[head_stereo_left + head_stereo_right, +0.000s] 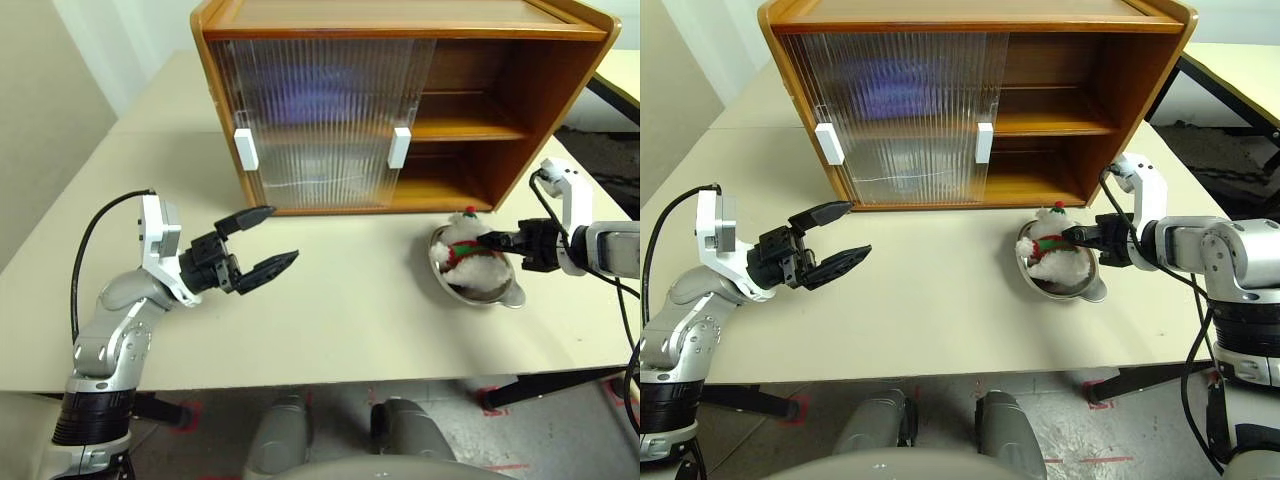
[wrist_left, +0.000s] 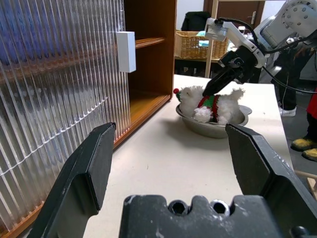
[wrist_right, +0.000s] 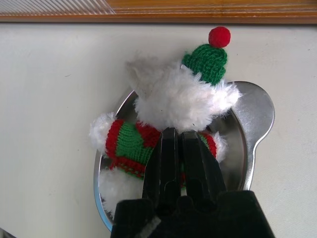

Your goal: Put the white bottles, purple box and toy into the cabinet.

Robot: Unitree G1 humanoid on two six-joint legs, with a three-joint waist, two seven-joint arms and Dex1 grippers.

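The right tool (image 3: 179, 148) is clenched on the toy (image 3: 168, 106), its two black fingers pinched together into the knitted red-and-green scarf at the bear's middle. The toy sits in a shallow metal bowl (image 1: 500, 293) on the bench (image 1: 350, 310), at the right, just in front of the cabinet's open side. It looks gripped but not yet lifted — the plush is in the bowl and the bowl is flat on the bench.

The left tool (image 1: 262, 240) hangs released, jaws spread wide with nothing between them, above the bench on the left, near the closed part of the cabinet (image 1: 520, 90) and pointing toward the toy.

The cabinet stands at the far side of the bench. Its two ribbed sliding doors (image 1: 320, 120) are both drawn to the left, one white handle at the far left edge and the other close to the middle, so the right half is open. The two shelves visible there are bare wood.

As for progress, my reading is that the toy is the item in hand and has yet to go in. The white bottles and purple box cannot be made out on the bench or on the open shelves; a bluish blur behind the ribbed doors could be something stored there — I cannot tell.
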